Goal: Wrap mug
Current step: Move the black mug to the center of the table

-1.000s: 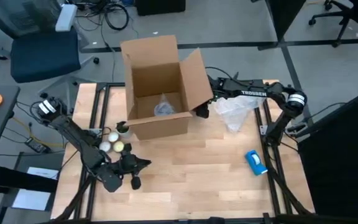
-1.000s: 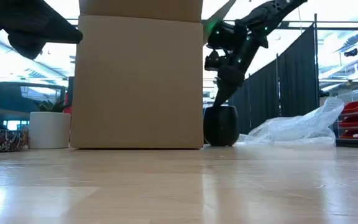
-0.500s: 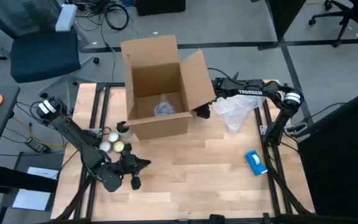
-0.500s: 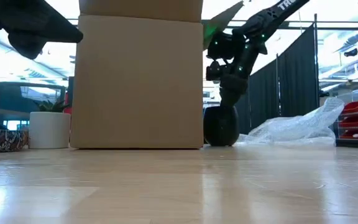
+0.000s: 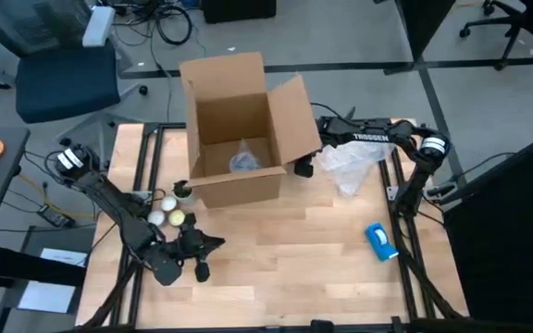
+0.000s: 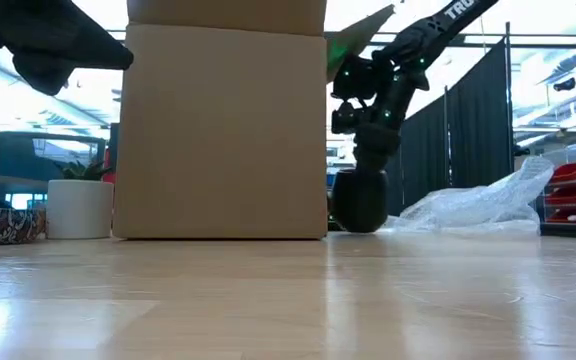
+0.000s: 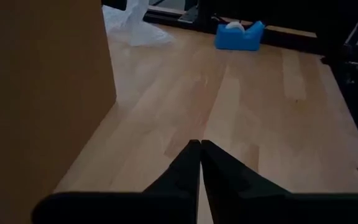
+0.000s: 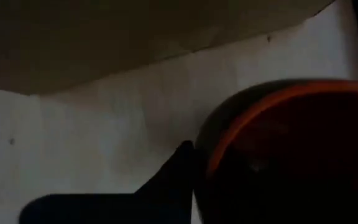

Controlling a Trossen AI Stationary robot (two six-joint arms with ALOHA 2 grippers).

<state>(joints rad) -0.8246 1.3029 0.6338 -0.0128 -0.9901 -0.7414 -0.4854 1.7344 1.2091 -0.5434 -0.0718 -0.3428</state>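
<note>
The mug (image 6: pixel 360 203) stands just right of the cardboard box (image 5: pixel 239 129), under its right flap; it looks dark from the side. Its orange rim (image 8: pixel 272 99) fills the right wrist view. My right gripper (image 6: pixel 365 170) reaches in from the table's right and is shut on the mug from above. My left gripper (image 5: pixel 213 243) hovers shut over the near left of the table, holding nothing. My right gripper has the mug by its rim (image 8: pixel 213 155). One finger (image 8: pixel 180 163) lies against the outside of the wall; the other is hidden in the dark. The fingers come from above, pointing down. The mug hangs slightly tipped, its base at or just off the table.
A crumpled sheet of bubble wrap (image 5: pixel 350 165) lies right of the mug. A blue tape dispenser (image 5: pixel 381 240) sits near the right edge. A white pot (image 6: pixel 80 208) and pale balls (image 5: pixel 167 213) stand left of the box. Bare wood lies in front of the box.
My right gripper has gone down onto the mug's top and taken hold of it. The mug, which stood flat on the table, now sits slightly tipped and a little toward the bubble wrap.
</note>
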